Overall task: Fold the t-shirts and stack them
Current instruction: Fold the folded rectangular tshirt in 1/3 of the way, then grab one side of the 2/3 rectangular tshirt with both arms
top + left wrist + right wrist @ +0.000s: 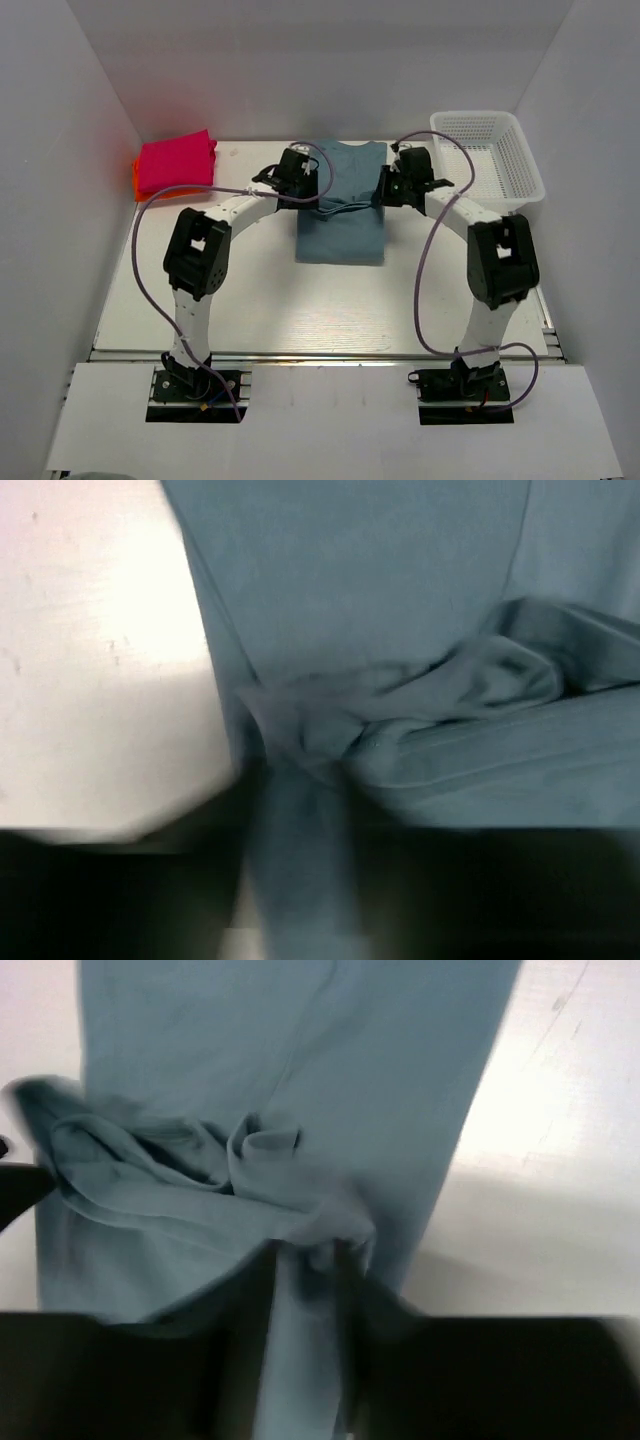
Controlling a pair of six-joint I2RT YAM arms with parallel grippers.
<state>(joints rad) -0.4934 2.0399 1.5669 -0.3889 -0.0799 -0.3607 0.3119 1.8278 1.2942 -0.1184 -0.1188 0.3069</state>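
Both grippers are on the teal tee (340, 230), centre-back of the table (250, 320), narrowed to a strip: left gripper (298, 182) at its left edge, right gripper (392, 186) at its right. Pink tee (178, 160) lies folded on orange tee (137, 182), far-left corner; basket (490, 150) far right.

Left wrist: jaws opening on a bunch of teal cloth, wrinkles running out from it.

Right wrist: same, opening on a gathered fold.

Step, likely: crosswise fold of the teal tee. Both grippers are now letting go of the cloth; stacking not yet done.
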